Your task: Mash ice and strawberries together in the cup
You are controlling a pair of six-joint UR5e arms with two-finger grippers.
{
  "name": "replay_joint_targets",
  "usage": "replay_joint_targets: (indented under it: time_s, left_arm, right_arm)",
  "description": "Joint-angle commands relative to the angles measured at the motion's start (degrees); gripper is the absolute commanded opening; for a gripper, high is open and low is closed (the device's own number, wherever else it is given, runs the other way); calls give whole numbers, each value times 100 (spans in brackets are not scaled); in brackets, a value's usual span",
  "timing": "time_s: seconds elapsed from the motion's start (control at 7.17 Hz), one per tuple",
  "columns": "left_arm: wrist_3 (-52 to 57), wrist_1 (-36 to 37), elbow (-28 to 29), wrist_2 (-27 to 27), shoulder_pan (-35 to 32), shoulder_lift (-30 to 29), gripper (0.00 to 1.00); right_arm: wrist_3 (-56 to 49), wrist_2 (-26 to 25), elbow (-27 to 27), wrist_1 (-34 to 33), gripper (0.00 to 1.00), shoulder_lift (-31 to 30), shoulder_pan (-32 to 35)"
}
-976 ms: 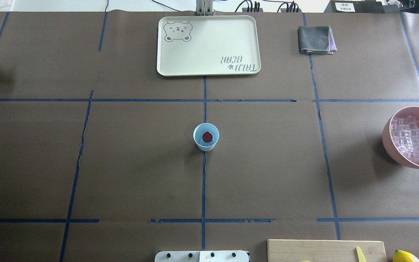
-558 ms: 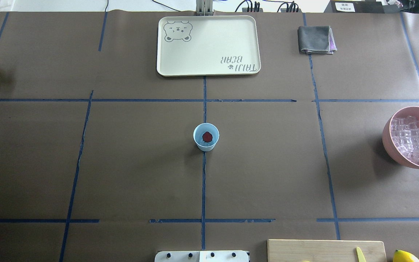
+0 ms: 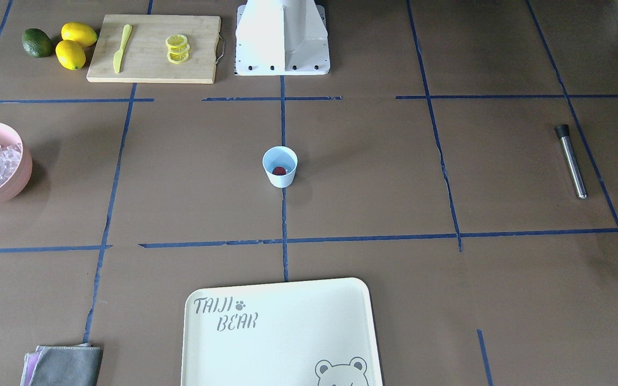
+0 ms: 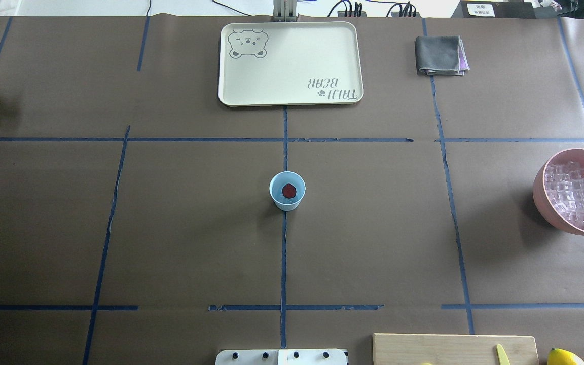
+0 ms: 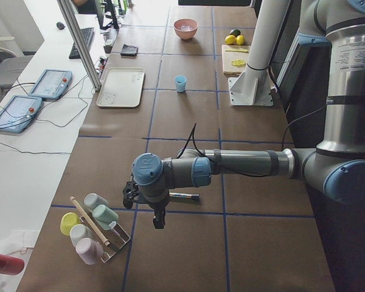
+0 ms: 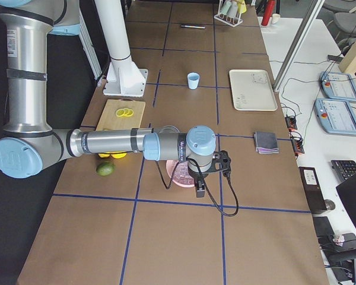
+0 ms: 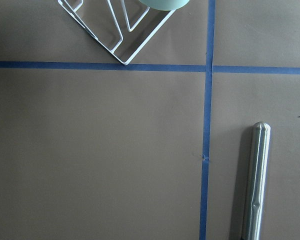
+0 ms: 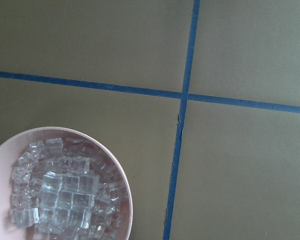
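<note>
Both pincers show only in the side views, so we cannot tell how far either is open, though both have hold of nothing. We see the left gripper (image 5: pixel 160 222) hanging over the table's left end, with the steel muddler (image 3: pixel 571 161) lying flat in its wrist camera's lower right. The right gripper (image 6: pixel 200 190) hangs by the pink bowl (image 4: pixel 543 203), which fills the lower left corner of its own wrist camera.

We find the light-blue cup (image 4: pixel 287 191) upright at the table's centre, on the blue tape line, well apart from both arms. One red strawberry (image 4: pixel 289 190) lies on its bottom. The ice cubes (image 4: pixel 576 192) are heaped in the pink bowl at the table's right edge. We see none in the cup, though its inside is small in these views and a clear cube might escape us.

We judge the task barely begun: the berry is in place, while the ice has yet to be brought across, the muddler lies untouched, and the mashing is not started
</note>
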Motion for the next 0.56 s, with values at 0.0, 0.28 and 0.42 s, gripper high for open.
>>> replay_joint_targets:
  time_s: [0.0,0.28,0.42]
  left_arm:
    - [0,0,7,0,5,0,100]
    - [0,0,7,9,5,0,100]
    - [0,-8,7,9,5,0,100]
  right_arm:
    - [-25,-1,-39,0,99,-26,0]
    - [-51,-1,-328,0,99,-53,9]
    - [-17,-10,-355,0,99,-53,9]
